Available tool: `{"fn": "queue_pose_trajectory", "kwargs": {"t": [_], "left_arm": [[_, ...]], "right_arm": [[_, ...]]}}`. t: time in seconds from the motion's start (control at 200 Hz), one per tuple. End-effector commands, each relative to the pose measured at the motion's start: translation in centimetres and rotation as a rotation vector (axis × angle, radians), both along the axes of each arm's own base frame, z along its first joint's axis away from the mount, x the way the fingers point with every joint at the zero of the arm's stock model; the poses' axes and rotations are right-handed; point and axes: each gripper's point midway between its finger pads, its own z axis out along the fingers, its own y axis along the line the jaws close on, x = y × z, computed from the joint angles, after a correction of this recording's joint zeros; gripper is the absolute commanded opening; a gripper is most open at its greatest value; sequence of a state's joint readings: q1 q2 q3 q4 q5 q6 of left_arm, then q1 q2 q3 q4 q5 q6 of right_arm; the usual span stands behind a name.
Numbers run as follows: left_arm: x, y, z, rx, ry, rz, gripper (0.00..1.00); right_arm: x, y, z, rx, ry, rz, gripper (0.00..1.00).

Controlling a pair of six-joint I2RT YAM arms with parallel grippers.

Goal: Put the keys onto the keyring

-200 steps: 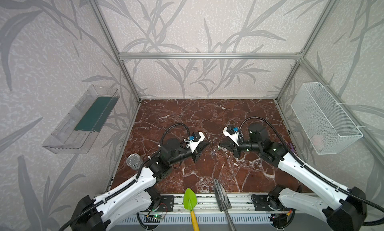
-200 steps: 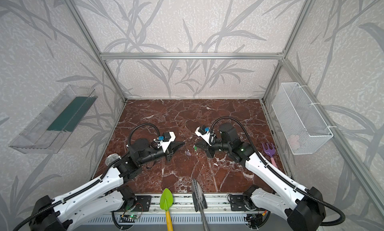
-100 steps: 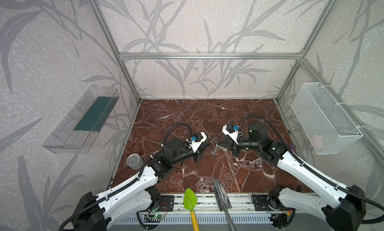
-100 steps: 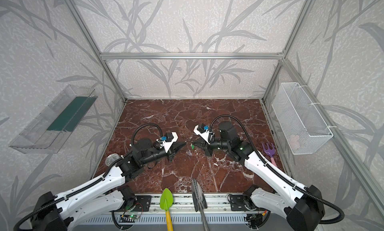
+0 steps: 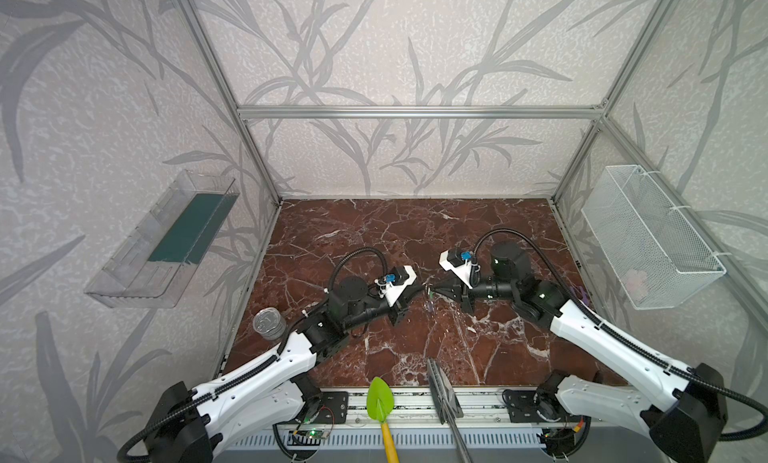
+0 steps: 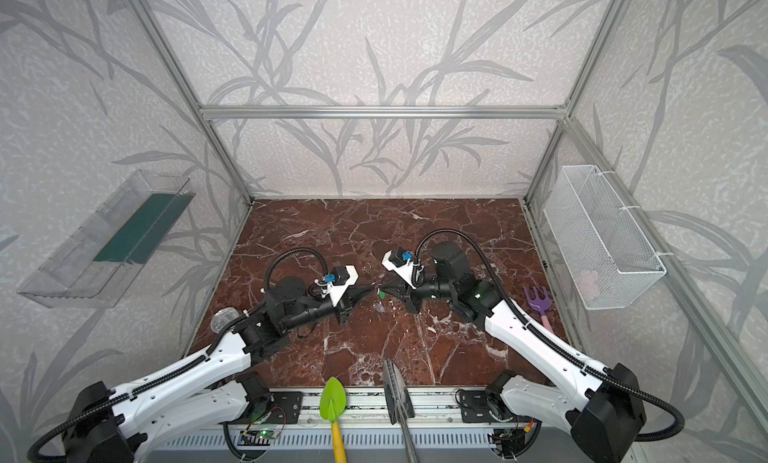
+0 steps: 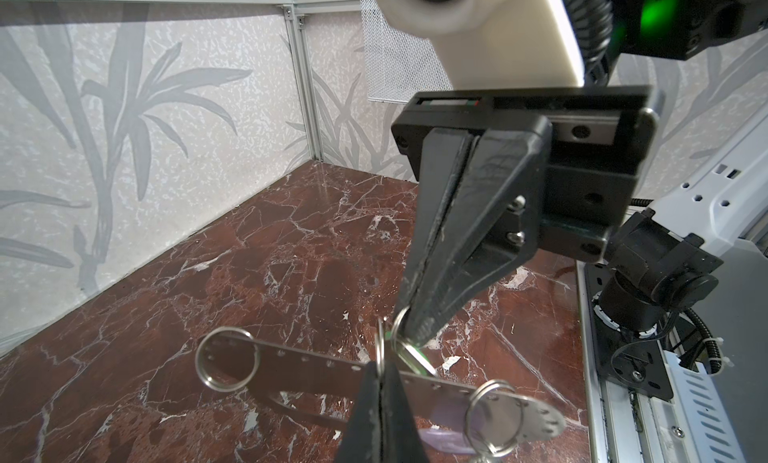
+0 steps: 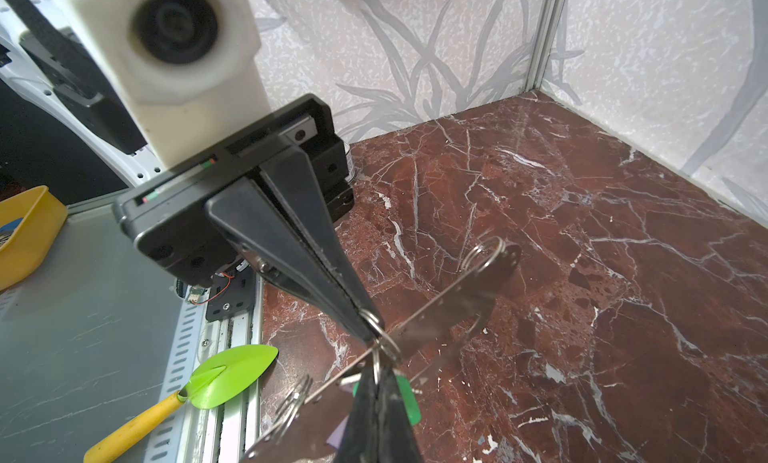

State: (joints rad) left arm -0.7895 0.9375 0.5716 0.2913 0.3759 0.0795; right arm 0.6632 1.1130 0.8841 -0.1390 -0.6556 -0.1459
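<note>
Both grippers meet tip to tip above the middle of the marble floor. My left gripper (image 5: 422,290) (image 7: 380,373) is shut on a thin metal ring at the edge of the keyring (image 7: 299,363), a flat grey tag hanging in the air with more rings (image 7: 227,359) on it. My right gripper (image 5: 433,292) (image 8: 376,375) is shut on a small ring that carries the green key (image 8: 409,398) (image 6: 380,293). The lilac key (image 7: 446,438) (image 5: 429,307) hangs below the tag. The keyring (image 8: 465,298) runs slantwise between the two sets of fingers.
A round tin can (image 5: 269,323) stands at the floor's left edge. A green trowel (image 5: 380,402) and a dark flat tool (image 5: 442,398) lie over the front rail. A purple rake (image 6: 539,301) lies at the right. A wire basket (image 5: 648,236) and a clear shelf (image 5: 166,240) hang on the side walls.
The two grippers have drawn closer together, and their tips now nearly touch. Both have stayed shut.
</note>
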Motion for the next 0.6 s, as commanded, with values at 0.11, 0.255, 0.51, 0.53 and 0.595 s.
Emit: {"fn": "queue_pose_trajectory", "kwargs": {"t": [0.11,0.255,0.51,0.53,0.595], "left_arm": [[-0.2,-0.2,2.3,-0.034,-0.062,-0.012,0.00],[-0.4,-0.2,2.2,-0.033,-0.063,-0.017,0.00],[-0.7,-0.3,2.3,-0.034,-0.066,-0.028,0.00],[-0.7,-0.2,2.3,-0.034,-0.068,-0.028,0.00],[-0.8,-0.3,2.3,-0.037,-0.070,-0.031,0.00]], "right_arm": [[1.1,0.1,1.8,0.025,-0.042,-0.051,0.00],[1.4,0.0,2.0,0.028,-0.044,-0.076,0.00],[1.9,0.0,1.7,0.016,-0.029,-0.100,0.00],[1.9,0.0,1.7,0.016,-0.029,-0.099,0.00],[2.0,0.0,1.6,0.012,-0.022,-0.102,0.00]]}}
